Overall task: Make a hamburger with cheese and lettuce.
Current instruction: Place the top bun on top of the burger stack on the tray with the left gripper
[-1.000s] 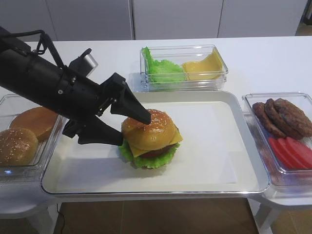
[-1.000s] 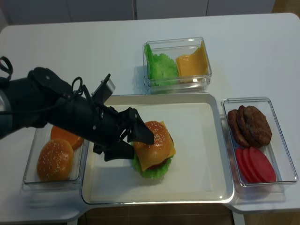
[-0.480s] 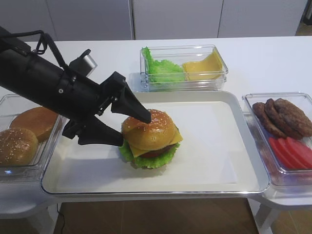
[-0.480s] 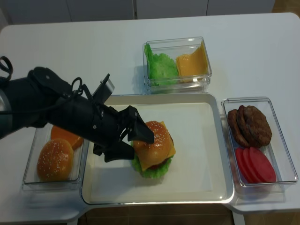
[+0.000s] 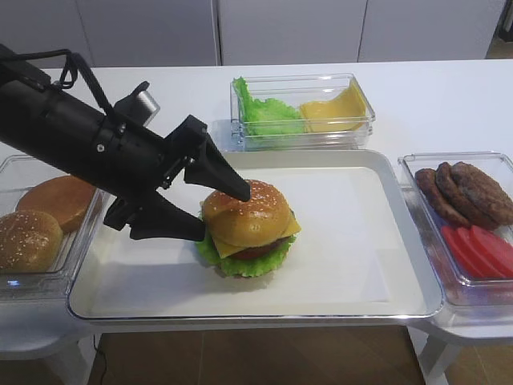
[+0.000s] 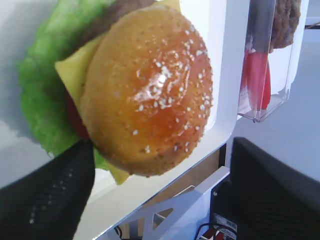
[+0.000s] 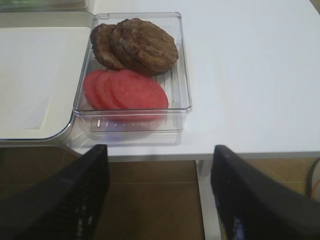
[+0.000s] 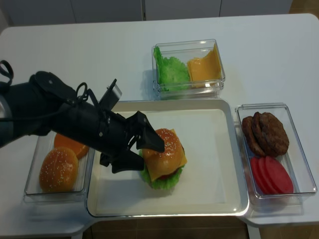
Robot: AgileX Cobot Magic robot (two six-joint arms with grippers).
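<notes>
The hamburger (image 5: pixel 248 224) stands on the white tray (image 5: pixel 361 241), left of its middle: sesame bun on top, square cheese (image 5: pixel 228 250), a dark patty, frilly lettuce (image 5: pixel 256 266) at the bottom. My left gripper (image 5: pixel 223 213) is open, its two fingers straddling the top bun's left side. In the left wrist view the bun (image 6: pixel 145 90) fills the space between the fingers, with a gap to the right finger (image 6: pixel 270 195); cheese (image 6: pixel 75 75) and lettuce (image 6: pixel 40 95) stick out beneath. My right gripper (image 7: pixel 157 195) is open and empty over the floor, off the table's front edge.
A clear box at the back (image 5: pixel 303 108) holds a heap of green leaves and yellow slices. A right box (image 5: pixel 469 224) holds patties and tomato slices. A left box holds a lone sesame bun (image 5: pixel 28 241) and a plain bun (image 5: pixel 60 200).
My left gripper has not moved, and the top bun sits as before. Nothing else has moved.
</notes>
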